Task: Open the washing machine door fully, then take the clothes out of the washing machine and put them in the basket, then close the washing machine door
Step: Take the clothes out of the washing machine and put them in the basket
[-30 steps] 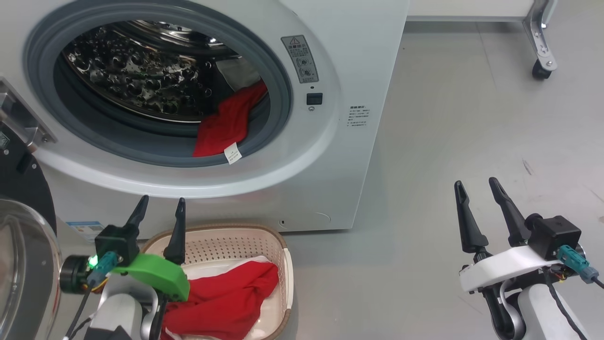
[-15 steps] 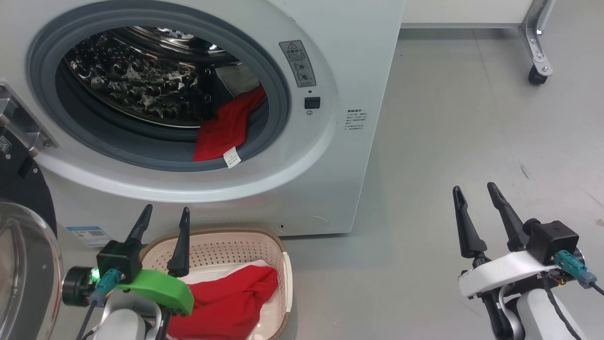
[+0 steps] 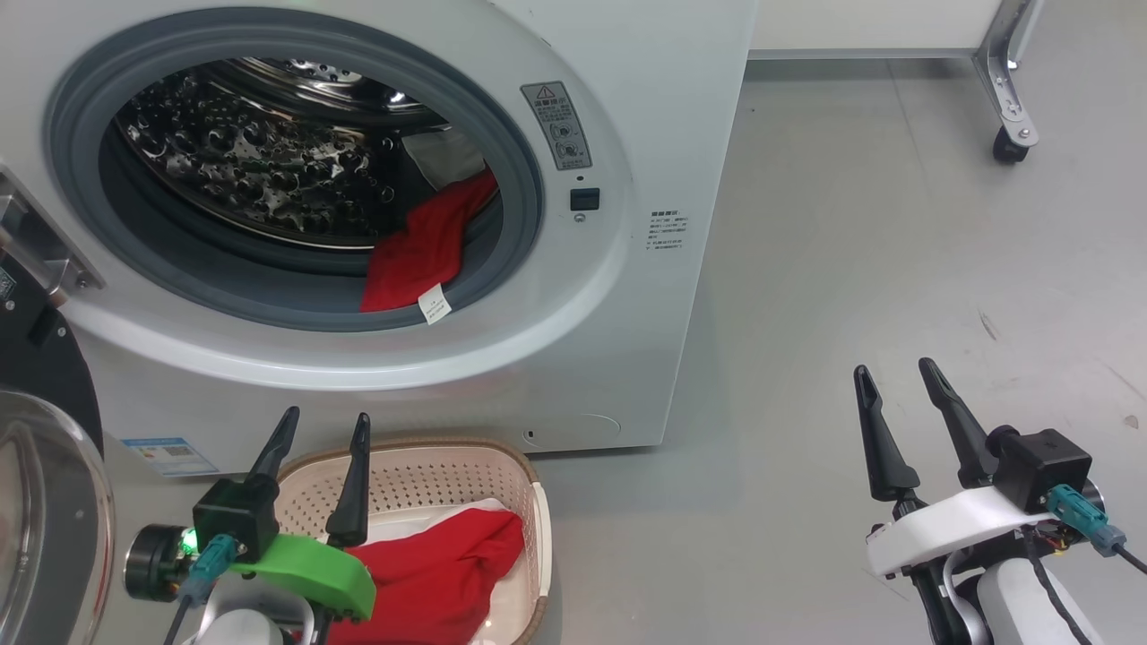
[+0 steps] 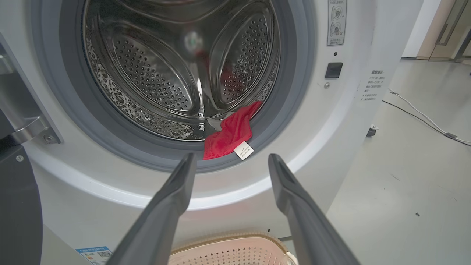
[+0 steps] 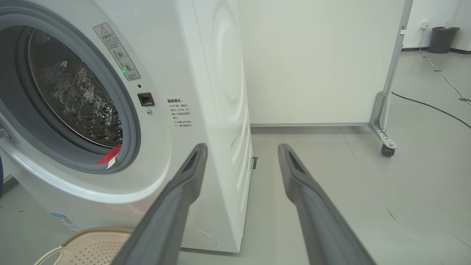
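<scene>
The white washing machine (image 3: 627, 340) stands with its door (image 3: 45, 511) swung open at the left edge. A red garment (image 3: 421, 251) with a white tag hangs over the grey gasket at the drum's lower right; it shows too as red cloth (image 4: 230, 134) and as a red edge (image 5: 109, 156). The cream basket (image 3: 421, 466) on the floor in front holds more red clothes (image 3: 439, 573) over a white piece. My left gripper (image 3: 323, 425) hovers open and empty over the basket's left rim. My right gripper (image 3: 892, 376) is open and empty over bare floor at the right.
A white panel on a metal leg with a caster (image 3: 1008, 148) stands behind the machine at the far right. Cables (image 5: 430, 106) run along the grey floor there. A dark bin (image 5: 441, 38) stands by the far wall.
The whole head view has shifted slightly, so the camera moved. Both grippers sit a little lower in the picture. The clothes have not moved.
</scene>
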Controlling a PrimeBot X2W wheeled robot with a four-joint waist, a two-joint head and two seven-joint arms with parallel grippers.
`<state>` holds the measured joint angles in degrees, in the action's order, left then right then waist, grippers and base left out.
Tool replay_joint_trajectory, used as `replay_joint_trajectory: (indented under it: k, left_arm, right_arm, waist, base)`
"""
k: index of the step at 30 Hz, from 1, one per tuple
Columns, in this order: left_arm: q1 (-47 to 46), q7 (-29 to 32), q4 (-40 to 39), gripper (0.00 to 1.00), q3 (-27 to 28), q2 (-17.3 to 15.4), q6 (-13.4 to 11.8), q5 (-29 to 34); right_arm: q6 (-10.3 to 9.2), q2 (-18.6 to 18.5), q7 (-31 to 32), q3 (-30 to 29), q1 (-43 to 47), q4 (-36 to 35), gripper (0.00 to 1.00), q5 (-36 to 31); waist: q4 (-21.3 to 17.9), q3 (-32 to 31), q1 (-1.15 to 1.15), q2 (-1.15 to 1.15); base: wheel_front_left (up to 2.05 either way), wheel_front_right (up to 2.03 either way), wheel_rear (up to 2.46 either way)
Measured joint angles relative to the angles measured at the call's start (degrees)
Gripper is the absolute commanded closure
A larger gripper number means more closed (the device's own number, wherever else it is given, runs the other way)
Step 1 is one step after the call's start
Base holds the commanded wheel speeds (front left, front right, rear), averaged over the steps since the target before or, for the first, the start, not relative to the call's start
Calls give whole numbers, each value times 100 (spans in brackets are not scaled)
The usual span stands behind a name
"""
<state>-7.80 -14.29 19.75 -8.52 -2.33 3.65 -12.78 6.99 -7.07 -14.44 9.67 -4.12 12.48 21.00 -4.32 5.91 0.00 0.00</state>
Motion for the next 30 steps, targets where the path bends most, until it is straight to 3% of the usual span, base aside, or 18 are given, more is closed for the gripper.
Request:
replay_joint_trajectory:
  k: [30]
  left_arm:
    - [131, 0, -238, 0, -78, -1, -111, -1]
  right_arm:
    - [0, 8, 0, -8, 0, -36, 0, -5]
  waist:
    - [-42, 157, 0, 0]
  base:
    - [0, 0, 0]
